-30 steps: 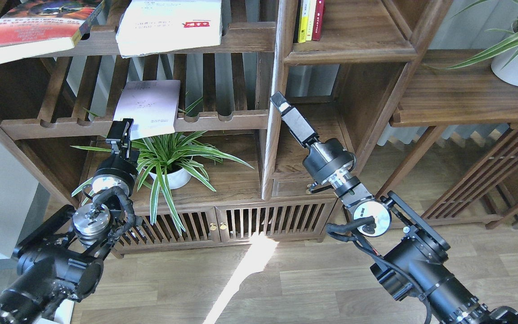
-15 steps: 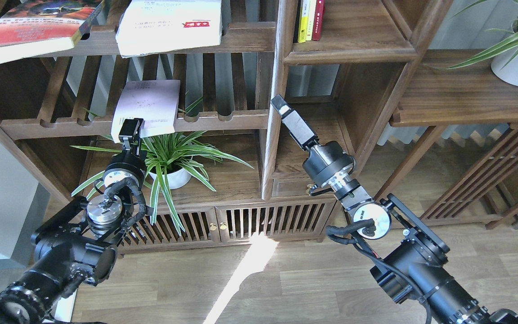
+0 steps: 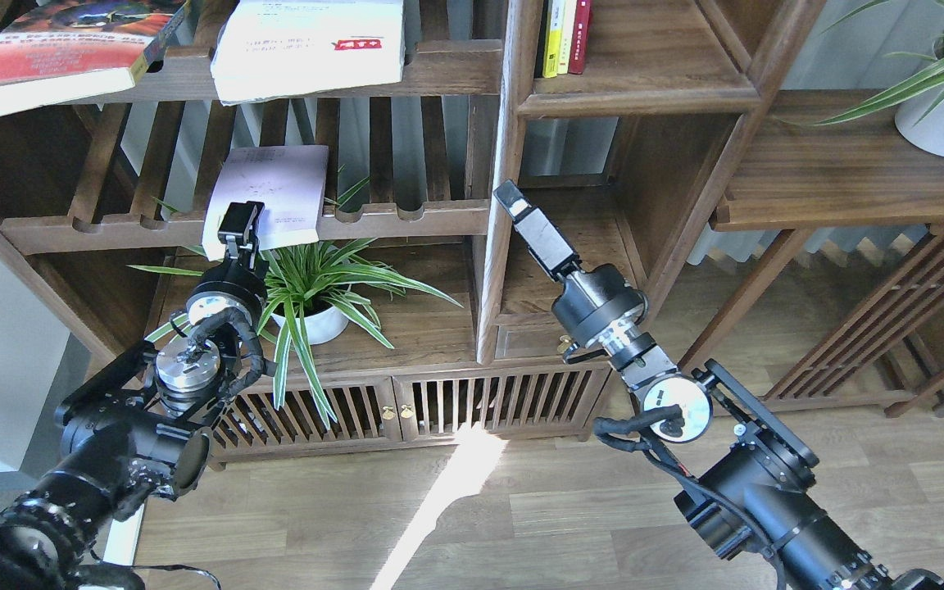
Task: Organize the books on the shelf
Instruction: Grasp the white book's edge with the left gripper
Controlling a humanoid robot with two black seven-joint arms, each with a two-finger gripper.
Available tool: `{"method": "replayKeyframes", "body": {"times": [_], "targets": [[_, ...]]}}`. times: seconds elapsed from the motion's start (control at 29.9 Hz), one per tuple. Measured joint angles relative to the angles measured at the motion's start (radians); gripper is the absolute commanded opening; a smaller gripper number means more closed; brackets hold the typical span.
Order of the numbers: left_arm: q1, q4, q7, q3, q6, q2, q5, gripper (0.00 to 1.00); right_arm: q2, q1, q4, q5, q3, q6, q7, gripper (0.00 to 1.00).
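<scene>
A thin white book [image 3: 269, 190] lies on the middle slatted rack, its lower edge hanging over the front rail. My left gripper [image 3: 241, 220] is at that lower edge, overlapping it; I cannot tell its fingers apart. A red-orange book [image 3: 62, 51] and a thick white book with a red label [image 3: 312, 45] lie on the top rack. The narrow solid-floored shelf compartment [image 3: 644, 78] holds yellow and red books [image 3: 566, 33] standing at its left. My right gripper [image 3: 511, 199] points up-left in front of the lower compartment [image 3: 595, 221], apparently empty, its fingers seen as one dark bar.
A spider plant in a white pot [image 3: 312, 283] stands right below my left gripper, its leaves around the wrist. A vertical post [image 3: 498, 205] is beside my right gripper. A second potted plant [image 3: 943, 106] stands on the wide plank at the right. A slatted cabinet [image 3: 406, 406] is below.
My left gripper has moved slightly to the right, along the lower edge of the thin white book. My right gripper has dropped slightly. The books have not moved.
</scene>
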Motion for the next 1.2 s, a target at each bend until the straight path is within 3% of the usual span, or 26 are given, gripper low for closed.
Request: {"method": "replayKeyframes", "body": {"times": [0.47, 1.2], "targets": [[-0.067, 0.107, 0.019, -0.001, -0.002, 0.0, 0.0, 0.95, 0.009, 0.0, 0.0, 0.0, 0.0, 0.0, 0.001, 1.0], [-0.084, 0.144, 0.017, 0.003, -0.003, 0.0, -0.001, 0.5, 0.011, -0.001, 0.0, 0.0, 0.0, 0.004, 0.001, 1.0]]}}
